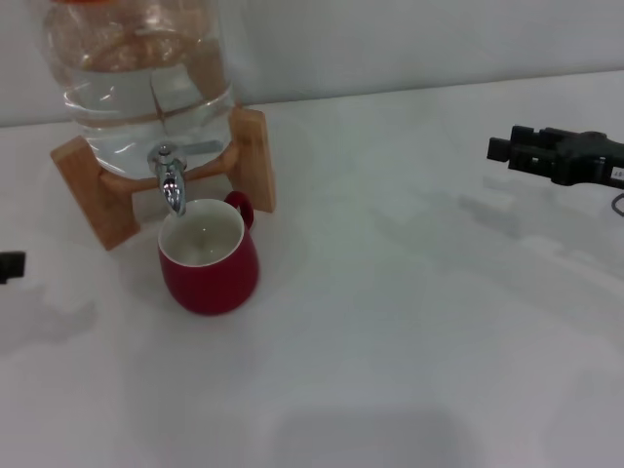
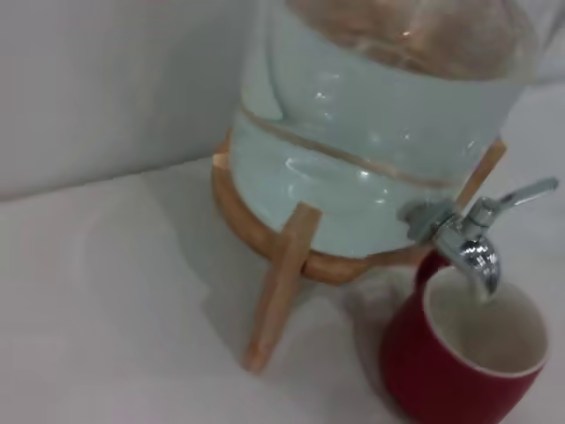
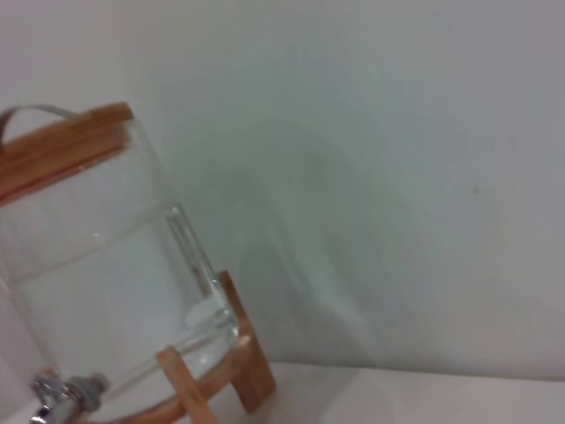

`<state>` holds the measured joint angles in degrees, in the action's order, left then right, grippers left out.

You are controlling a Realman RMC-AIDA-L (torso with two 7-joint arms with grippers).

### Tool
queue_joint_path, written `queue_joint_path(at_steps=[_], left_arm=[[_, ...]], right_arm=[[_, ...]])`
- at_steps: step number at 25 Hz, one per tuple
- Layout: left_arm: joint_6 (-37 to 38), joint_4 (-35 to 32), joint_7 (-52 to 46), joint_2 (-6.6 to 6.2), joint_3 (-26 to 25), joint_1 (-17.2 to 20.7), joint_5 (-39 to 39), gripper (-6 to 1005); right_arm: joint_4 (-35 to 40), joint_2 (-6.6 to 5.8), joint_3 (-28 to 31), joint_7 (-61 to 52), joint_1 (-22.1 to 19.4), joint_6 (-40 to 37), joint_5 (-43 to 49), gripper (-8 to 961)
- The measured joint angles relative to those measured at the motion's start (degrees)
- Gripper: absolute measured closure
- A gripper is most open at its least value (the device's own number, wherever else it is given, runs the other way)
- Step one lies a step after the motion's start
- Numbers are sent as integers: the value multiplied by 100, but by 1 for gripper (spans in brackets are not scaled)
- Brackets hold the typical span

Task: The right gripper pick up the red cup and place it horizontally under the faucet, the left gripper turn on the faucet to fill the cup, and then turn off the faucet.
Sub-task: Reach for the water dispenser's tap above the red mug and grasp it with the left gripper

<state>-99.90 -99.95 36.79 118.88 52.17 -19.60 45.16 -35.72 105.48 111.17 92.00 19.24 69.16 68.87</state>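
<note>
- the red cup stands upright on the white bench, directly under the spout of the faucet, its small loop handle turned toward the wooden stand.
- in the left wrist view the cup sits just below the chrome faucet — the flat lever juts out sideways, and the cup's white inside shows.
- the faucet is fitted low on a clear glass water jar resting in the wooden stand; the right wrist view shows the jar with a wooden lid.
- the right end effector hovers at the right edge of the head view, well apart from the cup, holding nothing; i cannot tell how wide its fingers stand.
- the left end effector shows only as a dark tip at the left edge — its fingers' state cannot be told.
</note>
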Motion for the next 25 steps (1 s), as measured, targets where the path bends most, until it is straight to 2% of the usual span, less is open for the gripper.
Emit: queue_joint_path(at_steps=[6,11,17,25], left_arm=[[288,-839,-121,16,1214,-301,-890,200],[1227,-1232,60,22,2020,-310,-1188,200],[1976,-1084,496,26,2607,-284,-1041,200],[2077,-1023,678,21,2913,-393,-772,200]], right_arm=[[0,34,17,24,14,-26,46,352],[-1,86,20,85,8,-32,49,352],[-1,189,19,140,21,-116,57,352],[-6,195,19,146,47,-120,54,352]])
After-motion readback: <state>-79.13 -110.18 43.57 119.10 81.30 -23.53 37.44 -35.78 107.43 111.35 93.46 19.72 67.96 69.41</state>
